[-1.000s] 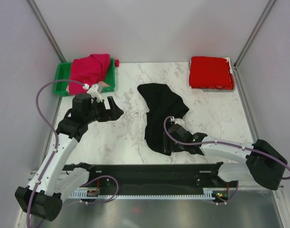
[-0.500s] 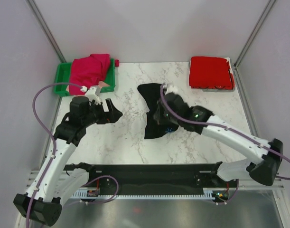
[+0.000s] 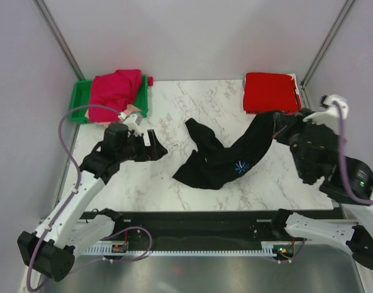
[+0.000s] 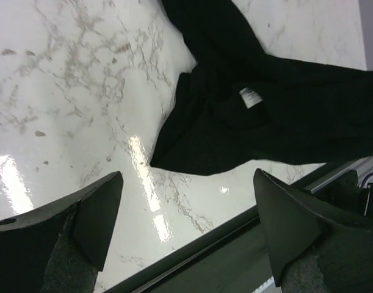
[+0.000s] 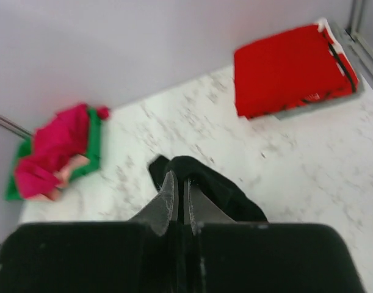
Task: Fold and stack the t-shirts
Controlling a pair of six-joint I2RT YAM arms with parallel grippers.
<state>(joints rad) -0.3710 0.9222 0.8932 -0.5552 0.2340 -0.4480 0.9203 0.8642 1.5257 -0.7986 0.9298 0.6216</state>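
Right gripper was pinched shut on the black t-shirt at mid-right. Left gripper gaped wide and empty. A flat spread probably needed it to grasp the shirt's lower-left end.

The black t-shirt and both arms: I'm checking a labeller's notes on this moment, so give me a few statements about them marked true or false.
1. The right gripper is shut on one end of the black t-shirt. True.
2. The left gripper is clamped on the black t-shirt's collar. False: it is open, off to the shirt's left, and holds nothing.
3. The red t-shirt lies folded at the far right corner. True.
4. The green bin holds nothing. False: the magenta t-shirt lies bunched in it.
5. The black t-shirt's starburst logo faces up. True.
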